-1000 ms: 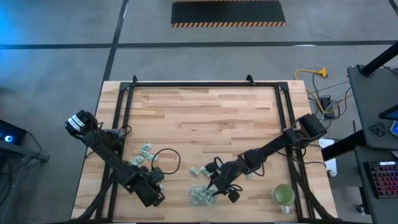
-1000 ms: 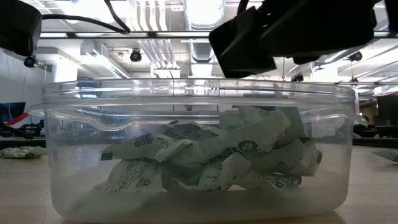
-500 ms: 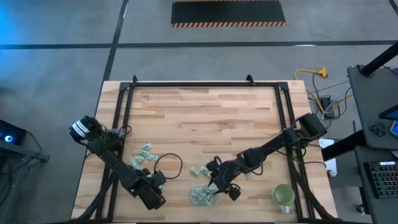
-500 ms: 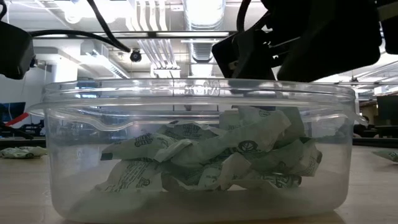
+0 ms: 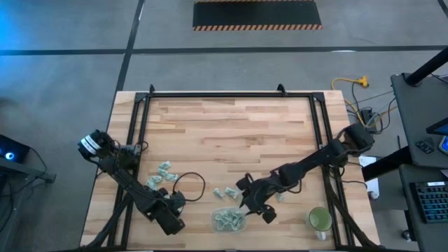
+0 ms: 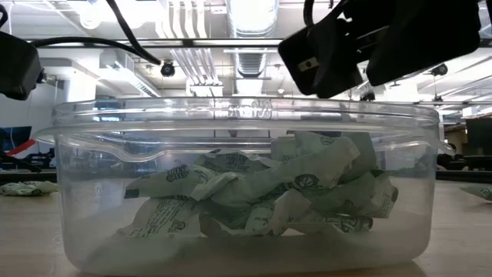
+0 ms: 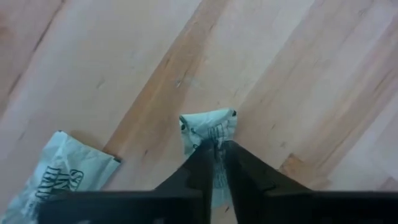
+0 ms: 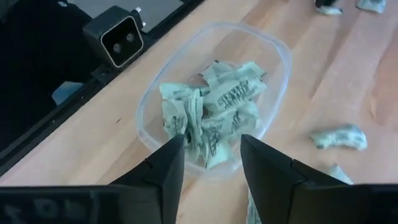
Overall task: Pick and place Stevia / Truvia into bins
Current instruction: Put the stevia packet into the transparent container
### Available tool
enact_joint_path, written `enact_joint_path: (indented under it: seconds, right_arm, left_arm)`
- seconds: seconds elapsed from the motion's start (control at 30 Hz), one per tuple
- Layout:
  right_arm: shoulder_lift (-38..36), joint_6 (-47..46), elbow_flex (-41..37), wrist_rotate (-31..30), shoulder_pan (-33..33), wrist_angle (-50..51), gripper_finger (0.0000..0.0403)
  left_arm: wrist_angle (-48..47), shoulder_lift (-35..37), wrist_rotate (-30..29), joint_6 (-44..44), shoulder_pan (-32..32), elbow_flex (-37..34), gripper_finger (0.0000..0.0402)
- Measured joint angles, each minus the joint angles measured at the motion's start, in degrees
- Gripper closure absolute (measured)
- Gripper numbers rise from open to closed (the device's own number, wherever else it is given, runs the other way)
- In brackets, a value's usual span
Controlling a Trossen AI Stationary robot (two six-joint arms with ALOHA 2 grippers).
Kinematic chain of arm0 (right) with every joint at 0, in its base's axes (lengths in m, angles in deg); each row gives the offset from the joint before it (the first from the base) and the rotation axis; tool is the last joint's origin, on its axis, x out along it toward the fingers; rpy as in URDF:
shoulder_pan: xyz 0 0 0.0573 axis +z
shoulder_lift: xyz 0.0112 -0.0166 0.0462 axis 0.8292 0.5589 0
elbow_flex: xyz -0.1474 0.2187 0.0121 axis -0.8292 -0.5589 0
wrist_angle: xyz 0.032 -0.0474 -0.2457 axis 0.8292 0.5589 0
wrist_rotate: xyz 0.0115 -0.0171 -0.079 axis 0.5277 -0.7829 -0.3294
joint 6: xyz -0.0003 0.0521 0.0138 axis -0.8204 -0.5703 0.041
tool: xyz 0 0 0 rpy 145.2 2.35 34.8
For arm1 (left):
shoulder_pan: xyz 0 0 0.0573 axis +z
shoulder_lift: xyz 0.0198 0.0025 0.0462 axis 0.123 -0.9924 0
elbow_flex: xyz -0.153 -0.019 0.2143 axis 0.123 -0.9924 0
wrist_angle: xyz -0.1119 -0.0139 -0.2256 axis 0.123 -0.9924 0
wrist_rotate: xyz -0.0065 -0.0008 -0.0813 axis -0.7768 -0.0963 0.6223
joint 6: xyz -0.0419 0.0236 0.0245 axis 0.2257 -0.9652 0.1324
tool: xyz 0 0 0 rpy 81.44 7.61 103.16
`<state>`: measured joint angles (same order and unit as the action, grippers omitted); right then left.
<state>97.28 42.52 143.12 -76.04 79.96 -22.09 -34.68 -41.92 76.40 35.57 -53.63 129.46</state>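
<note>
The clear plastic bin (image 5: 227, 219) sits near the table's near edge and is partly filled with crumpled pale green sachets (image 8: 211, 115); it fills the low view (image 6: 242, 192). My right gripper (image 8: 210, 152) is open and hovers just beside and above the bin's right rim (image 5: 247, 204), holding nothing. My left gripper (image 7: 214, 149) is left of the bin (image 5: 175, 201), shut on one sachet (image 7: 208, 127). Loose sachets lie flat on the wood (image 5: 165, 169) (image 5: 224, 192) (image 8: 339, 137). My left gripper pinches one pale green sachet between its two fingertips (image 7: 239, 165), around the sachet's middle. Part of the sachet sticks out flat beyond the tips. Whether it lies on the wood or is lifted off it, I cannot tell.
A round green cup (image 5: 320, 220) stands right of the bin near the table's near right corner. Another sachet (image 7: 56, 171) lies close beside my left gripper. The low camera (image 8: 118, 37) sits at the near edge by the bin. A black frame (image 5: 227, 94) borders the table.
My right gripper has moved a little toward the table's right. The sachets in the bin lie as before.
</note>
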Motion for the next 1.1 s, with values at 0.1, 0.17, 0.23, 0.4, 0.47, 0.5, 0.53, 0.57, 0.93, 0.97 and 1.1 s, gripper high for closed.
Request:
enact_joint_path:
  seconds: [0.1, 0.17, 0.23, 0.4, 0.47, 0.5, 0.53, 0.57, 0.93, 0.97, 1.1]
  right_arm:
    - [-1.8, -1.0, 0.0, -2.1, 0.1, 3.9, 0.0267]
    - [-3.1, -2.1, 0.0, -4.2, 0.1, 6.6, 0.0274]
    - [-4.7, -3.4, 0.0, -7.4, 0.2, 10.7, 0.0281]
    - [-10.0, -8.5, 0.0, -20.6, 1.1, 21.7, 0.0299]
    - [-12.5, -11.4, 0.0, -25.7, 1.8, 25.9, 0.0307]
    - [-13.5, -12.9, -0.1, -27.6, 2.0, 27.6, 0.0310]
    - [-14.6, -14.2, -0.4, -28.9, 2.1, 28.7, 0.0314]
    - [-15.8, -15.2, -0.8, -29.5, 2.2, 29.9, 0.0317]
    - [-19.9, -20.1, -12.2, -29.7, 2.3, 25.4, 0.0334]
    - [-19.6, -20.0, -12.9, -29.6, 2.3, 24.9, 0.0332]
    - [-18.8, -20.1, -14.3, -29.1, 2.3, 24.5, 0.0326]
  left_arm:
    - [-0.1, 0.0, 0.0, -0.9, 0.0, 0.0, 0.0396]
    - [-0.1, 0.0, 0.0, -0.9, 0.0, 0.0, 0.0397]
    - [-0.2, 0.0, 0.0, -1.3, 0.1, 0.0, 0.0400]
    - [-0.8, 0.3, -3.9, -6.7, 0.0, 1.5, 0.0401]
    - [-0.7, 0.9, -7.7, -10.5, 0.0, 2.7, 0.0401]
    - [-0.4, 1.3, -9.4, -12.4, 0.1, 3.3, 0.0401]
    - [-0.2, 1.5, -11.3, -14.2, 0.1, 3.9, 0.0401]
    - [-0.3, 1.6, -13.0, -16.3, 0.2, 4.5, 0.0401]
    - [30.4, 1.7, -23.7, -59.3, 4.6, 5.7, 0.0402]
    - [34.0, 1.7, -23.6, -63.0, 5.2, 5.2, 0.0402]
    - [40.6, 1.5, -21.9, -69.9, 6.7, 4.8, 0.0402]
